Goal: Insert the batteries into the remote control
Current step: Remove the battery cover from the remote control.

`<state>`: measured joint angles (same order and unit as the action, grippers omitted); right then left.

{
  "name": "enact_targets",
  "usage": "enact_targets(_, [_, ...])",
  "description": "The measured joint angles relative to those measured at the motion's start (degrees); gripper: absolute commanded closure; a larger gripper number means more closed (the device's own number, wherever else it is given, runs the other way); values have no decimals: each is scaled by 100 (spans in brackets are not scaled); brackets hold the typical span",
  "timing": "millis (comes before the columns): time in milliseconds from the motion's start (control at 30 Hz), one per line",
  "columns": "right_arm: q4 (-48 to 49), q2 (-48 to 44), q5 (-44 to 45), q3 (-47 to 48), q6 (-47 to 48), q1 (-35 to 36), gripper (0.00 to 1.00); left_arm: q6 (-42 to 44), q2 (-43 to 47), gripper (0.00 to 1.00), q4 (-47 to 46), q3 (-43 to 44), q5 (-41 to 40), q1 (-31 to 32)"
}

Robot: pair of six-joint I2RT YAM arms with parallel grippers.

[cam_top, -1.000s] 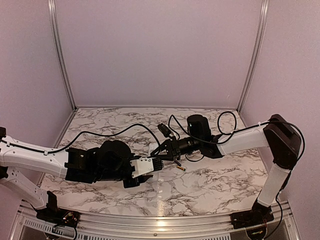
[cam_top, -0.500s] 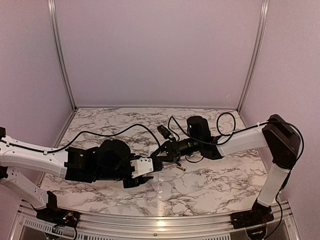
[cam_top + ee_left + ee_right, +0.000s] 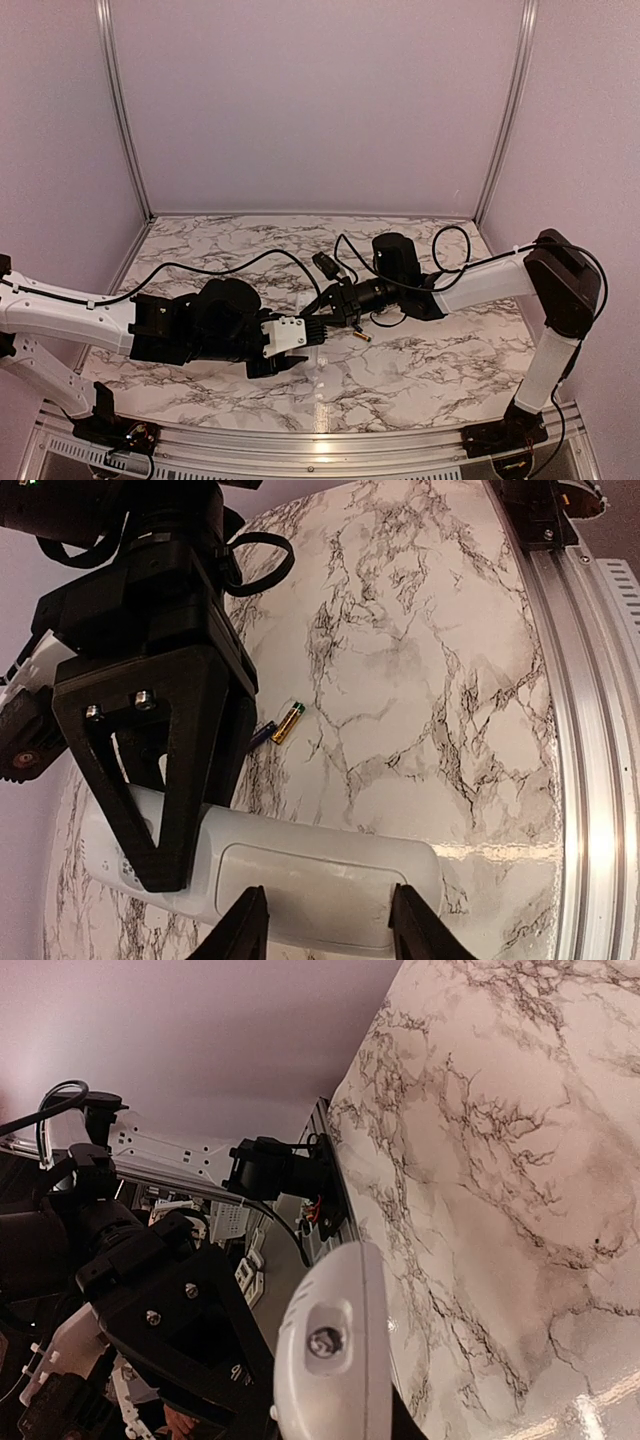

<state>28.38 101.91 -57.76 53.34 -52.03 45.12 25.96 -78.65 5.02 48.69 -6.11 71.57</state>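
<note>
Where remote control hangs mid-table, batteries lie near.

In the top view, the left arm reaches low toward 3 o'clock, with the left gripper part open at the remote control. The right arm bends at its elbow and stretches toward 9 o'clock, with the right gripper pinched closed just beside the left one.
</note>
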Motion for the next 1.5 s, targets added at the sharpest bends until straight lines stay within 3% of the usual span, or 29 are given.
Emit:
enact_targets(367, [-7, 0, -9, -4, 68, 0, 100, -42, 9, 54, 90, 0, 208, -11])
enact_targets(767, [-17, 0, -7, -4, 109, 2, 100, -101, 11, 61, 133, 0, 114, -28])
enact_targets(1500, [81, 31, -87, -4, -15, 37, 100, 4, 103, 53, 129, -13, 140, -37])
